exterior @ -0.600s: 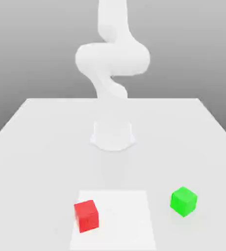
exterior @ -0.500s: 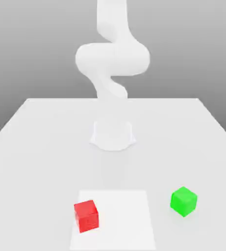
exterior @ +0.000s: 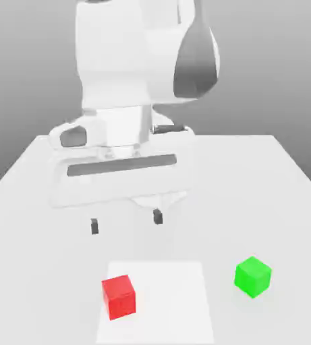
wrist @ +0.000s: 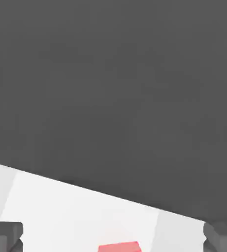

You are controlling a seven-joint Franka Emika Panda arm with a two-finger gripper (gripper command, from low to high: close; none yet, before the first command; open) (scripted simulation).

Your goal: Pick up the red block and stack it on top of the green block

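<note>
Fingers [exterior: 94, 227] of the white two-finger gripper [exterior: 126, 222] stand wide apart with nothing between them, their dark tips pointing down above the white table [exterior: 272, 182]. Below and nearer the camera, the small bright red matte cube [exterior: 119, 296] sits on a brighter white square patch [exterior: 175, 303], near that patch's edge on the exterior view's left. The small bright green matte cube [exterior: 253, 276] rests on the table just off the patch, towards the exterior view's right, well apart from the red cube. In the hand view both dark fingertips [wrist: 4, 236] frame a sliver of red cube [wrist: 119, 247].
</note>
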